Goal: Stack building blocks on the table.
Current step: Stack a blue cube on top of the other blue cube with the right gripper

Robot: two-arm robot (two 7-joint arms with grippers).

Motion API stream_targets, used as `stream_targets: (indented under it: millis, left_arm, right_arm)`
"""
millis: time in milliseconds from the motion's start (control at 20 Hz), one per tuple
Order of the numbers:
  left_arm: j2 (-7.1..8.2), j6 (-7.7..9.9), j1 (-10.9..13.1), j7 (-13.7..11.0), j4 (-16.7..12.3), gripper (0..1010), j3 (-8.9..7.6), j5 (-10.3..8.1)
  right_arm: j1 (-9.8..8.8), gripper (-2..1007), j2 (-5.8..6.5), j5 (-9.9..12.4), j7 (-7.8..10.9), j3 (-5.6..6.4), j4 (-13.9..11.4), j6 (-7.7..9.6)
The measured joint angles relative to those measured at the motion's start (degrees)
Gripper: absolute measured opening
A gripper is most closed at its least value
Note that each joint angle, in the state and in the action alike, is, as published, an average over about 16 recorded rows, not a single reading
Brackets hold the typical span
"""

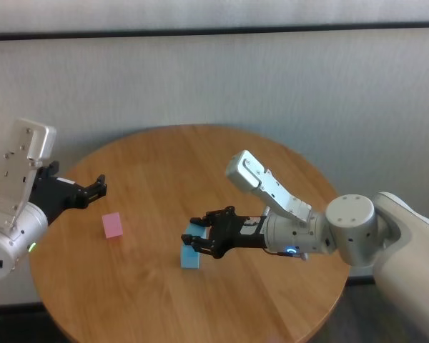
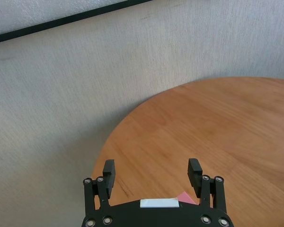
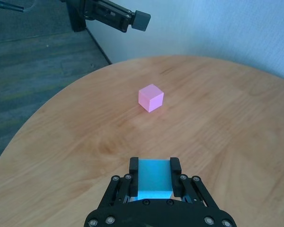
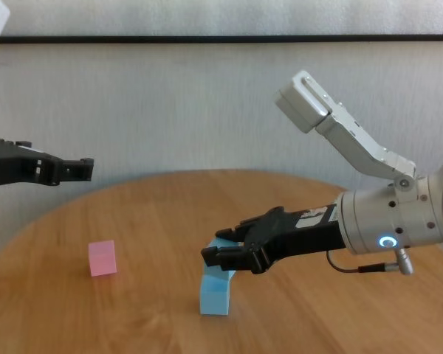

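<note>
While the round wooden table (image 1: 200, 171) fills the middle of the scene in front of a pale wall (image 1: 214, 78), the right arm (image 1: 343, 232) reaches across it from the robot's right side. Its right gripper (image 1: 198, 241) pinches a light blue cube (image 3: 155, 178) between its fingers, holding it tilted on top of a second light blue cube (image 4: 215, 293) that stands on the tabletop. At the table's left edge, above the wood, hangs the left gripper (image 2: 153, 173), its fingers spread and holding nothing. One pink cube (image 1: 113, 225) sits alone on the table between the left gripper and the blue pair, well apart from both.
</note>
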Motion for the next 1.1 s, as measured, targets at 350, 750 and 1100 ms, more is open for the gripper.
stream_targets:
  millis: [350,750,1100]
  left_arm:
    - [0.00,0.00,0.00,0.00,0.00,1003,0.00,0.00]
    - [0.00,0.00,0.00,0.00,0.00,1003,0.00,0.00]
    - [0.00,0.00,0.00,0.00,0.00,1003,0.00,0.00]
  right_arm:
    - [0.34,368,-0.41,0.03,0.36,-0.43,0.68,0.08]
    - [0.76,368,-0.69,-0.46,0.55,-1.04,1.32,-0.08]
    - [1.35,368,-1.12,-1.31,0.69,-1.60,2.27,-0.37]
